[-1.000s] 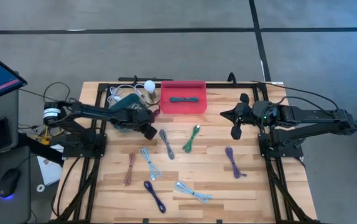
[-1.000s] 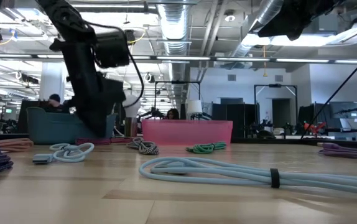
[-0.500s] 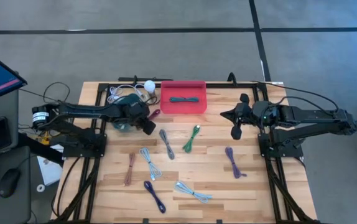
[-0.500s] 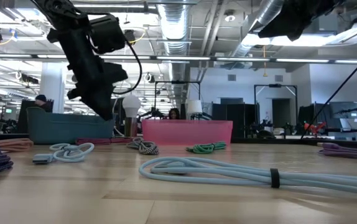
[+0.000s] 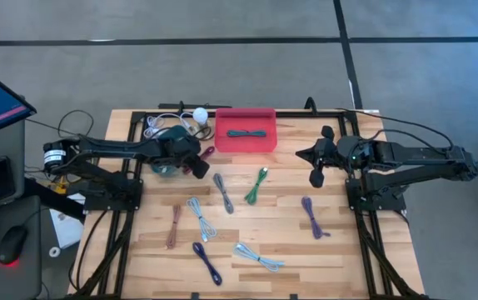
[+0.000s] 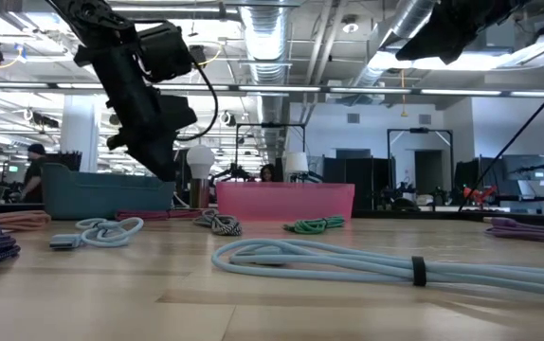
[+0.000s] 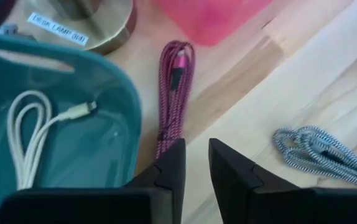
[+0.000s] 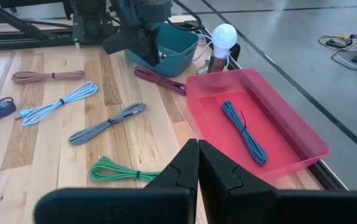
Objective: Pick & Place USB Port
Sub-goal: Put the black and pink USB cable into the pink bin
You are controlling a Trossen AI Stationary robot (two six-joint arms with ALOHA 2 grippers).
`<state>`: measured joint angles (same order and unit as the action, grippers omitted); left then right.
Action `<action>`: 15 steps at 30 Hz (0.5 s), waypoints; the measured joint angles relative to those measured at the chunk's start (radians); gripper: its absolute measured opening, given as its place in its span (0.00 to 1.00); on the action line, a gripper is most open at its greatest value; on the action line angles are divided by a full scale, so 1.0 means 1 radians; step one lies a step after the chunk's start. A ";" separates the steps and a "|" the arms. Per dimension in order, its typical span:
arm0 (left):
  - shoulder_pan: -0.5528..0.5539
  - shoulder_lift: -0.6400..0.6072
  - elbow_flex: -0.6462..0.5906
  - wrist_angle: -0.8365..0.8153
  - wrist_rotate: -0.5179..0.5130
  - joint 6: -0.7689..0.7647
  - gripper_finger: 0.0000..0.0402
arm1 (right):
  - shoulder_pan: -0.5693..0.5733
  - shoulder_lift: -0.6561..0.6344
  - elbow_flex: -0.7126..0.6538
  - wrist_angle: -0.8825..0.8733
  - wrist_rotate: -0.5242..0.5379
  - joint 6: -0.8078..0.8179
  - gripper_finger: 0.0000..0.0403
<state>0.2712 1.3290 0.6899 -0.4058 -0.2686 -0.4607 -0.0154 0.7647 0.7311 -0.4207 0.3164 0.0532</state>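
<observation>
Room: we look across an open workshop with ceiling ducts, strip lights and dark racks behind the table; a person shows far off at the low view's left edge.
Table: we work on a pale slatted wooden table (image 5: pixel 289 225) on a black frame.
Right arm: we see it waiting over the table's right side; the right gripper (image 5: pixel 316 177) has its fingers (image 8: pixel 219 168) pressed together on nothing.
Left arm: it reaches to the back left; the left gripper (image 7: pixel 194 163) hangs above the table just beside the teal bin, its fingers (image 7: pixel 233 169) a narrow gap apart and holding nothing.
Pink tray: a shallow translucent pink plastic tray (image 5: pixel 222 142) sits at the back centre with a dark teal bundled cable (image 8: pixel 244 130) lying inside.
Teal bin: a teal plastic tub (image 7: pixel 104 149) stands left of the tray; a cream-white looped cable (image 7: pixel 32 134) lies in it.
Lamp: a white round bulb on a brass base (image 8: pixel 223 40) stands behind, between bin and tray.
Magenta cable: a braided magenta bundled USB cable (image 7: pixel 173 93) lies on the wood between the bin and the tray, just ahead of the left fingertips.
Other cables: a grey-and-white braided bundle (image 5: pixel 222 192), a green bundle (image 5: pixel 256 185), a purple one (image 5: pixel 312 217), a brown one (image 5: pixel 175 226), two light blue ones (image 5: pixel 201 219) (image 5: pixel 258 257) and a dark blue one (image 5: pixel 206 262) lie spread apart.
</observation>
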 joint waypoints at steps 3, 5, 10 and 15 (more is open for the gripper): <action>-0.001 0.010 0.000 -0.003 0.001 -0.002 0.21 | -0.001 0.000 0.000 0.000 0.000 0.000 0.00; -0.002 0.016 0.000 -0.005 0.011 -0.017 0.23 | -0.001 0.000 0.000 0.002 0.000 0.000 0.00; -0.005 0.041 0.000 -0.030 0.016 -0.032 0.26 | -0.005 0.000 0.000 0.001 0.000 0.000 0.00; -0.006 0.090 0.001 -0.048 0.015 -0.071 0.26 | -0.006 0.000 0.000 0.001 0.000 0.000 0.00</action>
<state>0.2654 1.4189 0.6907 -0.4535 -0.2541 -0.5315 -0.0216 0.7647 0.7311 -0.4198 0.3161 0.0532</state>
